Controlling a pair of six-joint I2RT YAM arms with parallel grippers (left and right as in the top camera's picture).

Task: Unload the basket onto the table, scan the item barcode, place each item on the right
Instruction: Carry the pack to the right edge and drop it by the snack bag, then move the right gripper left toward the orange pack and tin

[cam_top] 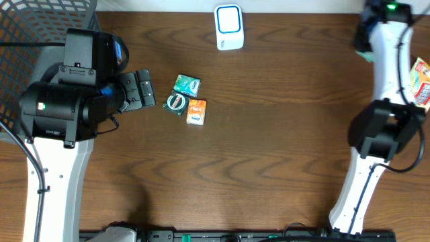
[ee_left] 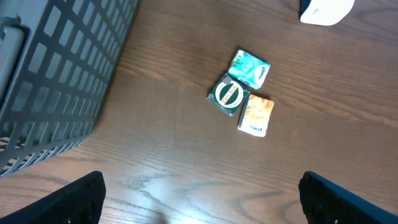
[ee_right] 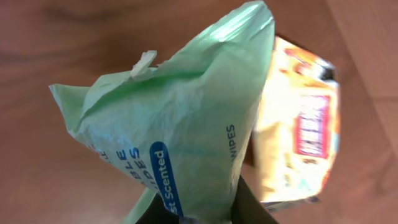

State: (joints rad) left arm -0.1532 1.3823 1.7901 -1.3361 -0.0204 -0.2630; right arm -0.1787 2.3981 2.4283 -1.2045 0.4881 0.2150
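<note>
Left arm: lies along the table's left side; left gripper (cam_top: 145, 89) points at the small packets, claw wide apart, holding nothing.
Right arm: stretched to the far right corner; right gripper (cam_top: 367, 42) clamped on the green wipes packet (ee_right: 186, 118).
Item: wipes packet, crumpled, well apart from the white scanner (cam_top: 228, 27) at the far edge.
Small packets: teal packet (cam_top: 187, 85), dark green packet (cam_top: 176, 103), orange packet (cam_top: 196, 111), clustered.
Surface: dark wood-grain table (cam_top: 282, 134).
Surroundings: grey mesh basket (cam_top: 33, 27) far left; yellow-red package (cam_top: 421, 81) at the right edge.

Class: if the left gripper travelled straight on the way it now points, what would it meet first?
Probably the dark green packet nearest the open left gripper, though its tilt toward the table is unclear.
</note>
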